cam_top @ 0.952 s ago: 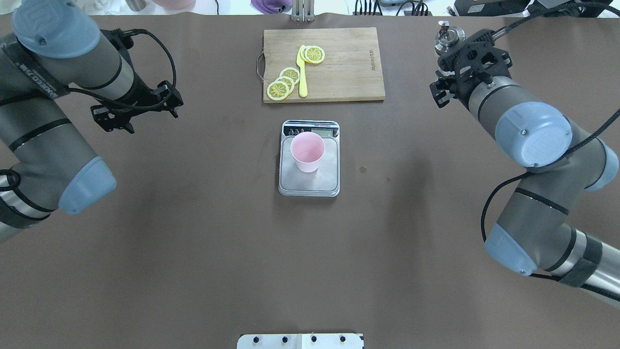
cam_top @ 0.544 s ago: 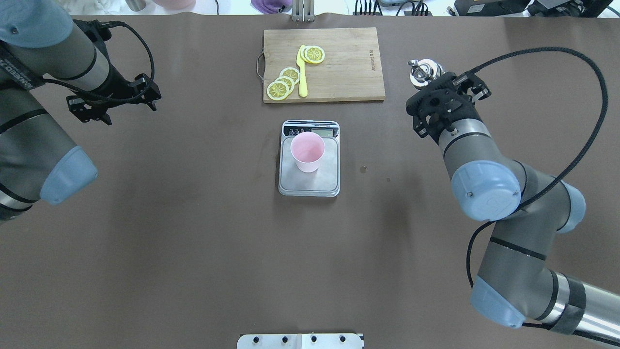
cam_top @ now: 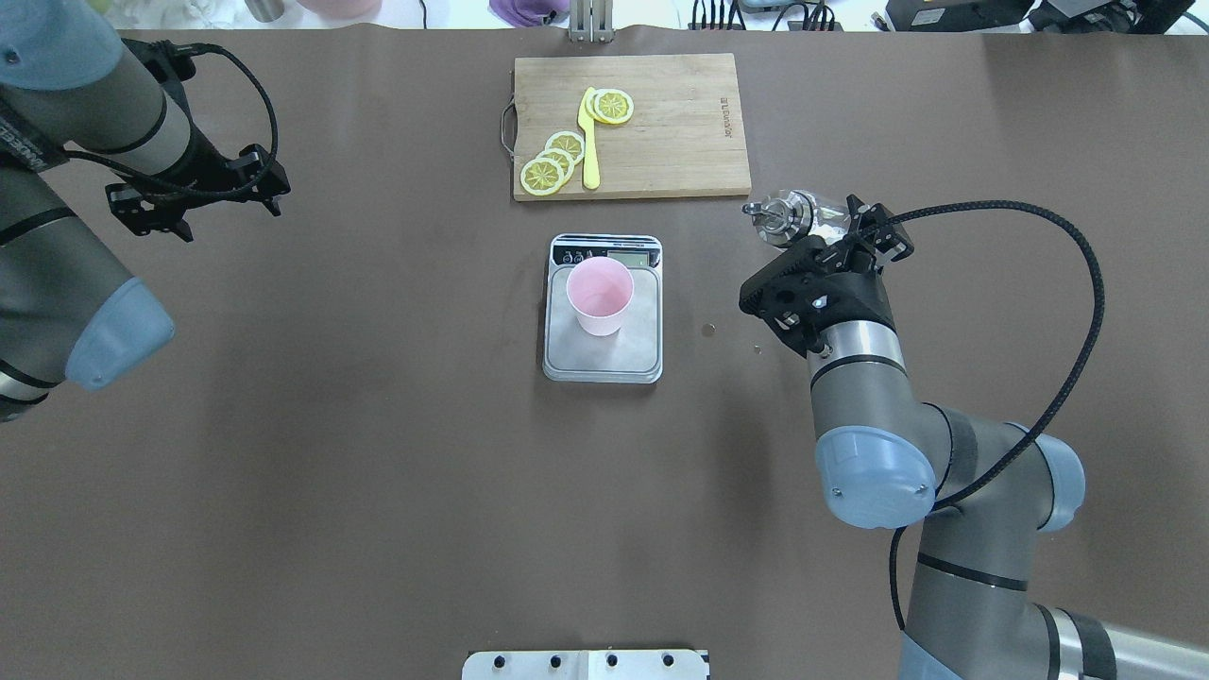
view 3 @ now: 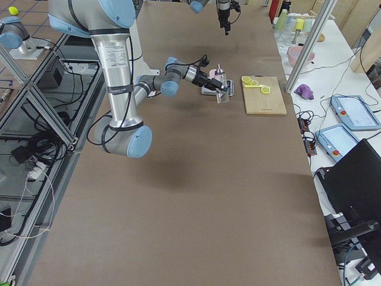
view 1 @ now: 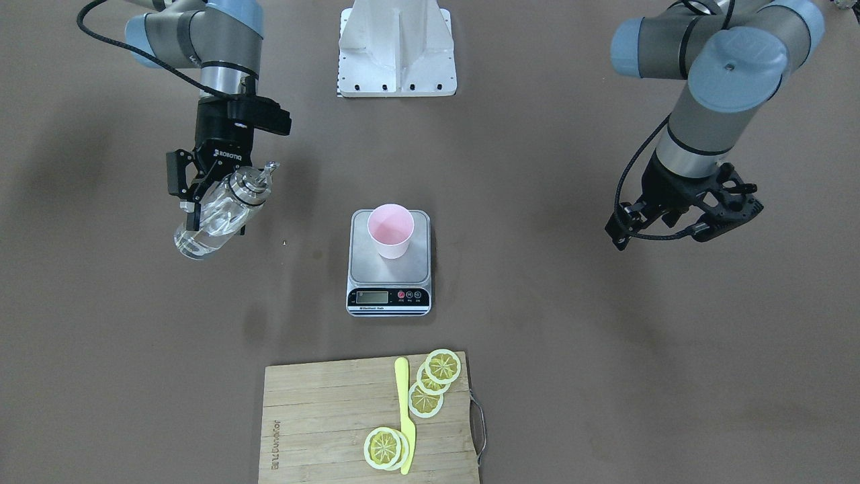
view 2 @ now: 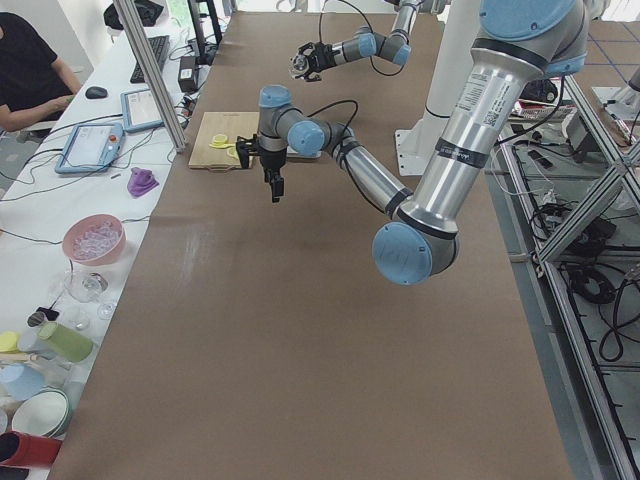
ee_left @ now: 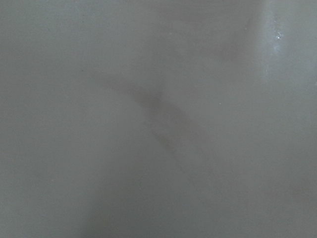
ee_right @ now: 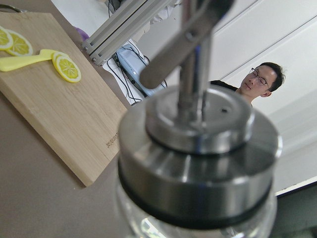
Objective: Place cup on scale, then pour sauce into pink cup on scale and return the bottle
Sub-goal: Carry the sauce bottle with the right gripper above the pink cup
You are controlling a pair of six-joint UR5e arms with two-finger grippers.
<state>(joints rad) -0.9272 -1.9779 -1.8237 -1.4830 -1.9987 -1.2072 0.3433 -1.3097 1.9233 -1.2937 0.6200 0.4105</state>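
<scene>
Fingers of the right gripper (view 1: pixel 213 202) clamp the body of the clear glass dispenser bottle (view 1: pixel 201 235), which hangs tilted above the bench (view 1: pixel 537 349), its metal cap (view 1: pixel 247 183) and thin spout turned toward the middle of the bench. In the right wrist view that cap (ee_right: pixel 198 148) fills about a third of the picture. The bottle sits well apart from the scale (view 1: pixel 363 263), on the robot's right of it. On the scale's silver platform the pale pink cup (view 1: pixel 390 232) stands upright, near the middle. The left gripper (view 1: pixel 678 225) hangs over bare bench on the far side of the scale, holding nothing; its jaws stand wide open. Beyond the scale lies a wooden cutting board (view 1: pixel 316 410) with lemon slices (view 1: pixel 437 376) and a yellow knife (view 1: pixel 403 417).
</scene>
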